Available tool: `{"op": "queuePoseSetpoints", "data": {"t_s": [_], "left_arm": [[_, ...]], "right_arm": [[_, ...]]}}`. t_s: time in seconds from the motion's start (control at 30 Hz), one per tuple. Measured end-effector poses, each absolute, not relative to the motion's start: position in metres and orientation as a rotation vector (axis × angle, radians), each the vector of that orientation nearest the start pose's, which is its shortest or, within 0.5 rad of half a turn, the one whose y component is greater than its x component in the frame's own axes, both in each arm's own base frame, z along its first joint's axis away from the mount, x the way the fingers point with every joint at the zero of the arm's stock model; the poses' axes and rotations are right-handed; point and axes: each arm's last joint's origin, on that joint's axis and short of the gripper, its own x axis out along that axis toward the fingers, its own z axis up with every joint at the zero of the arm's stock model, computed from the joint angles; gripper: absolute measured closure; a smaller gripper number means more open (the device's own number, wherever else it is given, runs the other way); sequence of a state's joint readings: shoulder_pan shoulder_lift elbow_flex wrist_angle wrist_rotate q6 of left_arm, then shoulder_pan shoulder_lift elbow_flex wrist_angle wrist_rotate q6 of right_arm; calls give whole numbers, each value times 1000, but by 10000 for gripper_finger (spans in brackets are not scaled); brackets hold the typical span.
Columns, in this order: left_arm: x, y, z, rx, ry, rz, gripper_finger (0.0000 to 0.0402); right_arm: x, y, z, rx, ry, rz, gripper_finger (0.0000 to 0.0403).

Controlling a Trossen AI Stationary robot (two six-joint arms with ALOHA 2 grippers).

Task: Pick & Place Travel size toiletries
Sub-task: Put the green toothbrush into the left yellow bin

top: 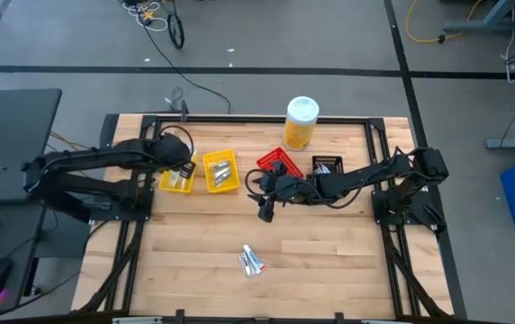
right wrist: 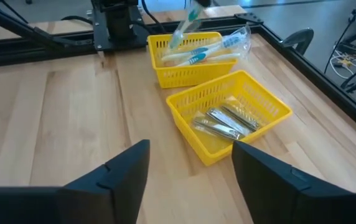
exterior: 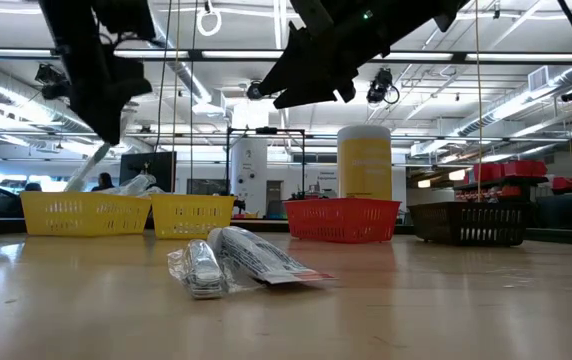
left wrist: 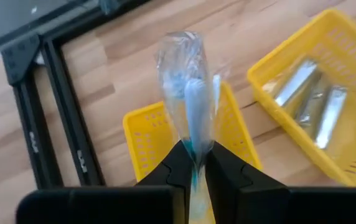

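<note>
Wrapped toothbrush (left wrist: 187,93) pinched in left hand (left wrist: 195,169) above yellow bin (left wrist: 147,140), right hand (right wrist: 190,168) wide, packets (top: 251,261) mid-table.

Four bins (top: 221,171) line the table's (top: 329,261) rear; wrapped packets (top: 252,261) lie in front.

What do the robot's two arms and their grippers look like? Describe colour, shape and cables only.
Both arms are black, built of jointed segments, with black cables looping along them. The left gripper has two black, wedge-shaped fingers. The right gripper has two broad, flat black fingers. No markings show.
</note>
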State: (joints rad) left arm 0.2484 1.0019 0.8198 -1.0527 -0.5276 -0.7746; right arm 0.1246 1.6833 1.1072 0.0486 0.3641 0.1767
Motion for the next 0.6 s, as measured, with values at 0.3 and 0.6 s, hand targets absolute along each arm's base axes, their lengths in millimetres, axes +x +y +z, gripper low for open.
{"op": "queuePoseSetpoints", "data": {"t_s": [0.3, 0.6], "left_arm": [[149, 63, 224, -556, 937, 1115, 365], [142, 71, 215, -554, 966, 1156, 334]], "right_arm": [[369, 36, 236, 49, 477, -278, 178], [369, 36, 237, 52, 468, -277, 189]]}}
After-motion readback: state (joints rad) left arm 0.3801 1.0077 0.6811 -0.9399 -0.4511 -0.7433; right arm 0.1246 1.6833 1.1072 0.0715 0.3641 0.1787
